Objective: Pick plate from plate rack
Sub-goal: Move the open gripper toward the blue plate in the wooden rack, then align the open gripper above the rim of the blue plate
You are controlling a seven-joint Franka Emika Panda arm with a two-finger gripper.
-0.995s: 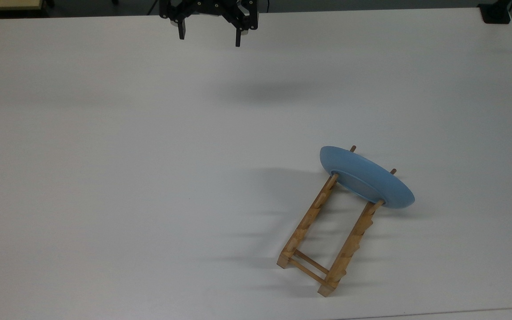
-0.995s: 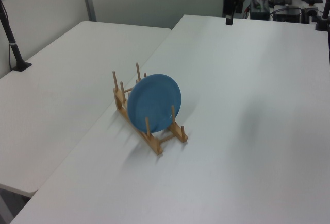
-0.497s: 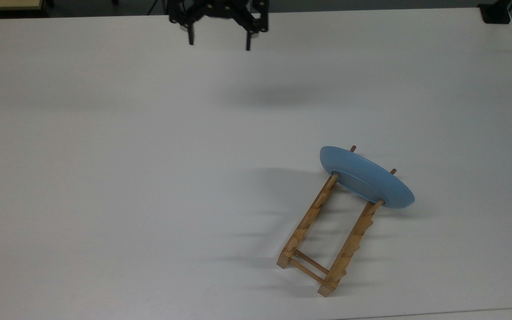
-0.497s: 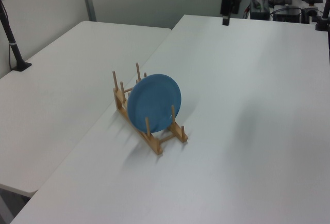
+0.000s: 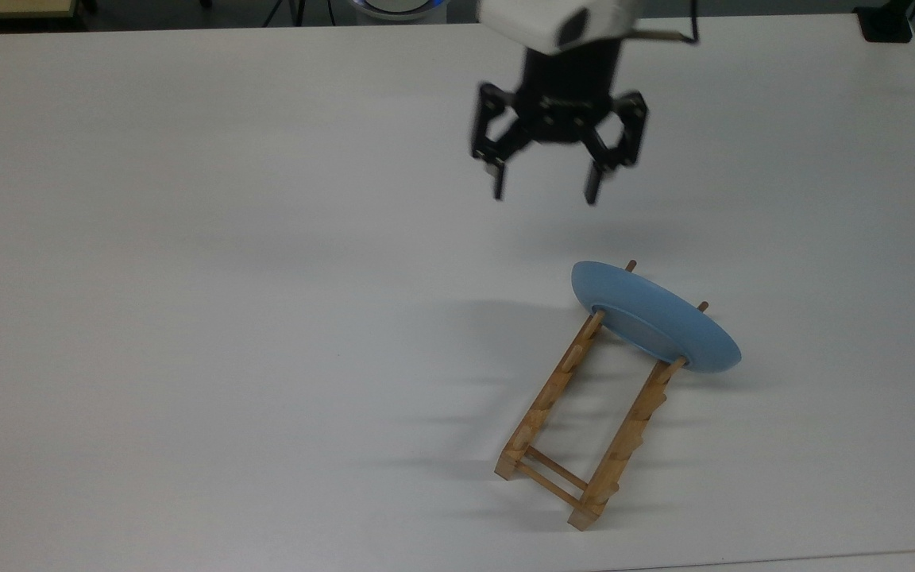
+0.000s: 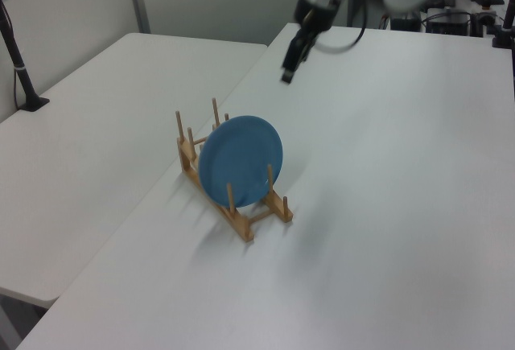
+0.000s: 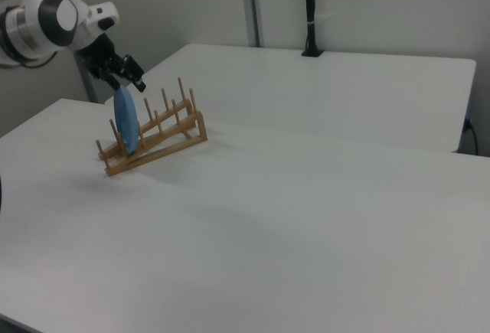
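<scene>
since a second ago our gripper (image 5: 546,193) has advanced toward the plate (image 5: 656,322), jaws spread, empty. a misaligned descent could knock the rack (image 5: 577,433) or tip it.

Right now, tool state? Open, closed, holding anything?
Tool: open, fingers spread, holding nothing; in the air, apart from the plate, which stands in the plate rack.

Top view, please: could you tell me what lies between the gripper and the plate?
Nothing: in the top view, bare white table separates the open gripper from the plate standing in the plate rack.
</scene>
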